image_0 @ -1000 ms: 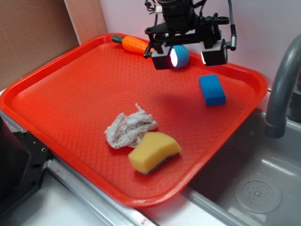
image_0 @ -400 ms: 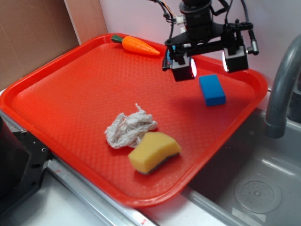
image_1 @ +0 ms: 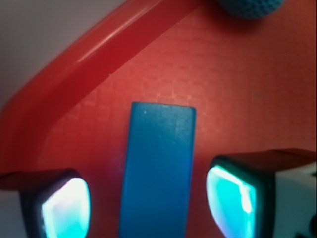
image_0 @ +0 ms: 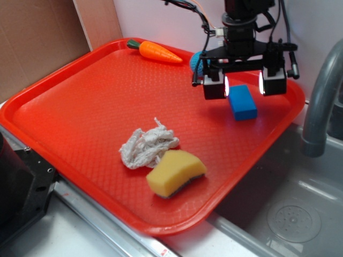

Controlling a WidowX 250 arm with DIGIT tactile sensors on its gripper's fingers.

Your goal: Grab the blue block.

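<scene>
The blue block (image_0: 242, 103) lies flat on the red tray (image_0: 80, 101) near its far right corner. My gripper (image_0: 244, 84) hangs just above it with the jaws open, one finger on each side of the block. In the wrist view the blue block (image_1: 157, 168) runs lengthwise between the two glowing fingertips (image_1: 65, 208), with a gap on both sides. Nothing is held.
A teal dimpled ball (image_0: 196, 59) sits behind the gripper by the tray's back rim, also in the wrist view (image_1: 250, 7). A toy carrot (image_0: 155, 51) lies at the back. A white rag (image_0: 146, 144) and yellow sponge (image_0: 174, 171) lie nearer. A grey faucet (image_0: 321, 101) and sink stand right.
My gripper has moved right and down from in front of the ball to directly over the blue block, still open. The block has not moved.
</scene>
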